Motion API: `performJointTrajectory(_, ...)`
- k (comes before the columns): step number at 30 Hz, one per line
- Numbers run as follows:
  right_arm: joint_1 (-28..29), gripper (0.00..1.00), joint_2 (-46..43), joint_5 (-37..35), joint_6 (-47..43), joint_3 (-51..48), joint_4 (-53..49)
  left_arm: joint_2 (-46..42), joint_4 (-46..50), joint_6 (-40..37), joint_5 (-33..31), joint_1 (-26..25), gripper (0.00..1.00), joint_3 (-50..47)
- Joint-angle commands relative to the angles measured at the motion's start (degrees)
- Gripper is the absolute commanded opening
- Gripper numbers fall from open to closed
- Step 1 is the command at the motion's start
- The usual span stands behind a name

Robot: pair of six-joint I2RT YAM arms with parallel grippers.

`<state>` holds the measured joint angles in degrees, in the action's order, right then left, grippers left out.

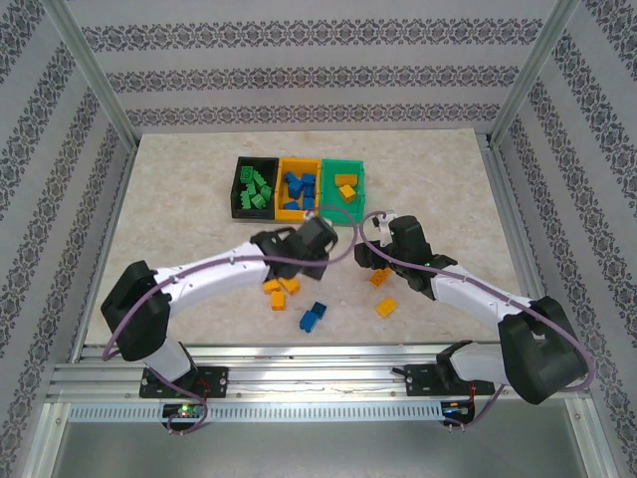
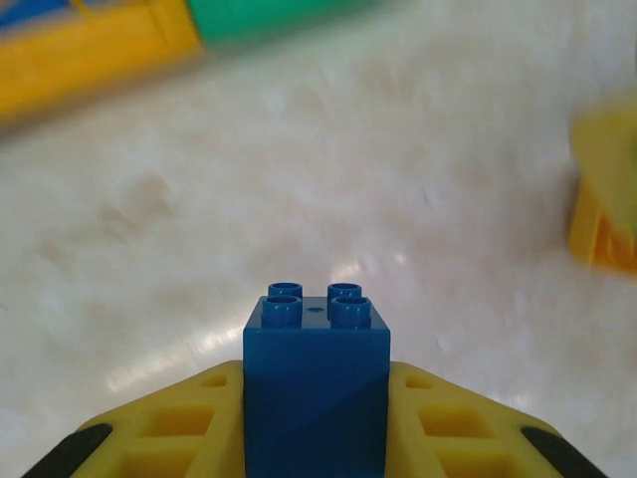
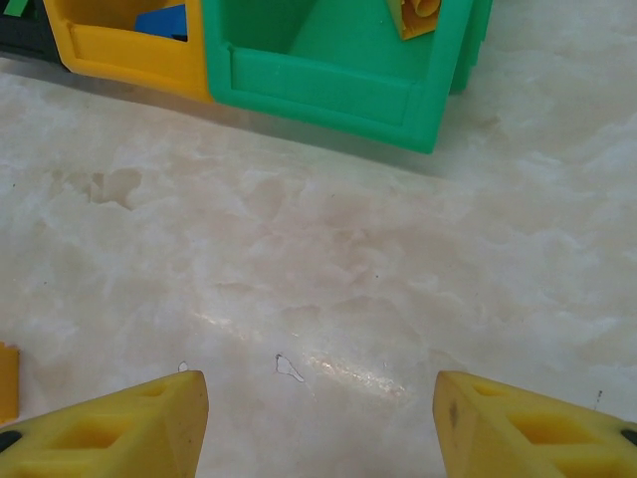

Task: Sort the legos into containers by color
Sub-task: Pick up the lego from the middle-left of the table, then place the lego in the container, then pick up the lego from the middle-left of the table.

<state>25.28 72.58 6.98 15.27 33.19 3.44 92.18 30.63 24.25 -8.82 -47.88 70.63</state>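
Note:
Three joined bins stand at the back: the black bin [image 1: 239, 189] holds green legos, the orange-yellow bin [image 1: 282, 189] holds blue ones, and the green bin [image 1: 359, 189] holds orange ones. My left gripper [image 1: 320, 235] hovers just in front of them, shut on a blue lego [image 2: 317, 358] that sits studs-up between its yellow fingers [image 2: 179, 428]. My right gripper [image 3: 318, 398] is open over bare table in front of the green bin [image 3: 328, 85], nothing between its fingers. Loose on the table lie orange legos [image 1: 281, 290] [image 1: 386, 307] [image 1: 380, 277] and a blue lego [image 1: 314, 317].
The marble tabletop [image 1: 179, 219] is fenced by aluminium frame posts [image 1: 95, 90] and patterned walls. An orange lego [image 2: 604, 199] lies to the right of my left gripper. A sliver of orange [image 3: 8, 383] shows at the left edge of the right wrist view.

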Motion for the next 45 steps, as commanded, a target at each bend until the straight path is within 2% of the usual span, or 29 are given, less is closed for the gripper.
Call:
performJointTrajectory(1, 0.7, 0.62, 0.5, 1.1, 1.3, -0.7, 2.2, 2.7, 0.5, -8.0, 3.0, 6.7, 0.29, 5.6)
performJointTrajectory(5, 1.7, 0.62, 2.3, 2.7, 1.8, -0.1, 3.3, 9.5, 0.4, -12.2, 6.2, 13.4, 0.3, 14.7)
performJointTrajectory(9, 4.8, 0.61, 3.4, 2.1, 2.1, 0.4, 4.6, 18.5, 1.1, -15.8, 5.6, 17.7, 0.33, 24.6)
performJointTrajectory(12, 7.4, 0.62, 4.2, 1.3, 2.0, 1.0, 5.2, 25.9, 5.2, -17.1, 5.2, 20.2, 0.34, 33.9)
performJointTrajectory(14, 8.7, 0.62, 5.3, 1.4, 1.9, 1.7, 5.0, 29.7, 6.1, -18.0, 4.4, 21.4, 0.42, 38.7)
performJointTrajectory(19, 11.4, 0.61, 7.7, 2.3, 1.1, 3.2, 5.6, 35.0, 13.5, -18.8, 5.7, 22.1, 0.52, 49.4)
performJointTrajectory(25, 12.1, 0.62, 9.7, 4.1, 2.0, 4.0, 5.8, 22.8, 7.5, -16.7, 10.5, 21.4, 0.54, 35.0)
performJointTrajectory(32, 12.5, 0.62, 10.5, 5.9, 3.4, 4.6, 4.2, -0.1, -6.0, -10.4, 19.6, 19.9, 0.56, 4.1)
performJointTrajectory(34, 12.4, 0.62, 10.4, 4.4, 3.1, 4.4, 3.7, -6.4, -9.7, -8.2, 22.3, 19.2, 0.56, -4.6)
performJointTrajectory(39, 9.4, 0.62, 10.2, 3.5, 1.8, 5.5, 2.1, -16.8, -7.2, -5.3, 24.0, 12.5, 0.56, -16.8)
performJointTrajectory(45, 5.0, 0.62, 11.0, 4.6, 3.9, 3.6, 5.2, -18.1, -2.0, 0.6, 20.7, 1.5, 0.57, -22.0)
